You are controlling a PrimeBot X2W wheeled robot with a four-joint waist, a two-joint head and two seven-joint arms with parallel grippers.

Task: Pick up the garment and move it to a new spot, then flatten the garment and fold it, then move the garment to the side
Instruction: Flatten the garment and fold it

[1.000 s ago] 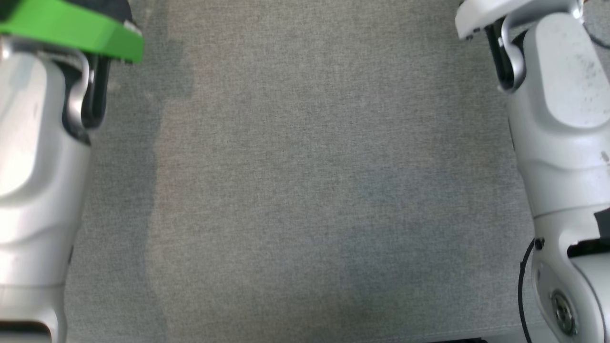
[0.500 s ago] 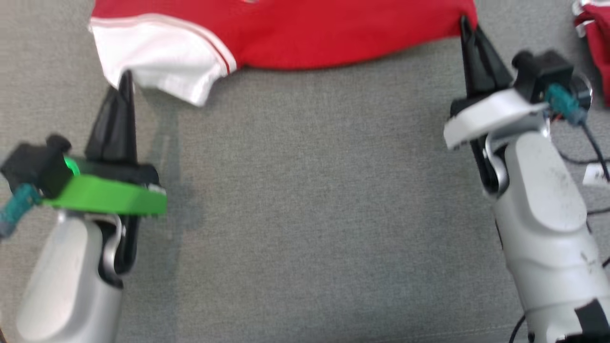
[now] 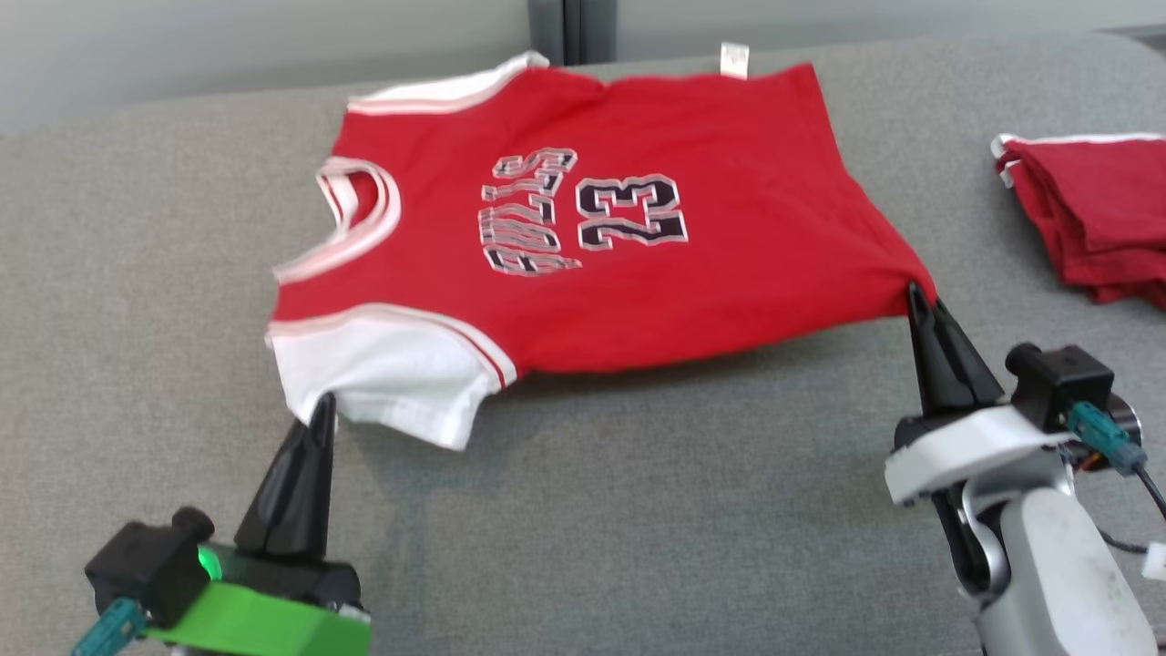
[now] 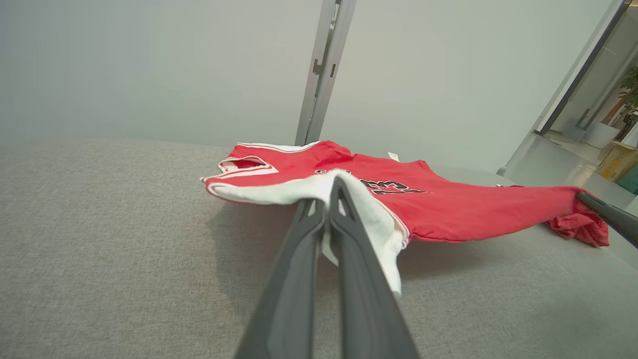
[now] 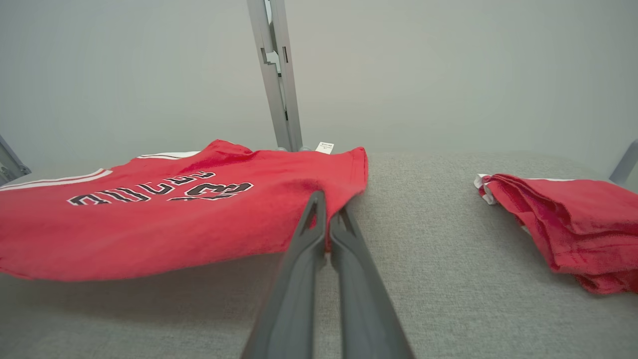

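Flatten step: left end effector [image 3: 322, 405] is pinched shut on the garment [image 3: 638, 273] at its white sleeve [image 3: 383, 374], and right end effector [image 3: 914, 296] is shut on the hem corner. Near edge is raised off the table [image 3: 638, 528]. Next, I'd say: pull taut, lower flat, release.

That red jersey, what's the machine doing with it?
The robot has the red number 23 jersey pinched at two places along its near edge. Its left pincer is shut on the white sleeve, and its right pincer is shut on the bottom hem corner. That near edge is lifted off the grey fabric surface, while the far side rests on it. A folded red garment lies apart at the right.
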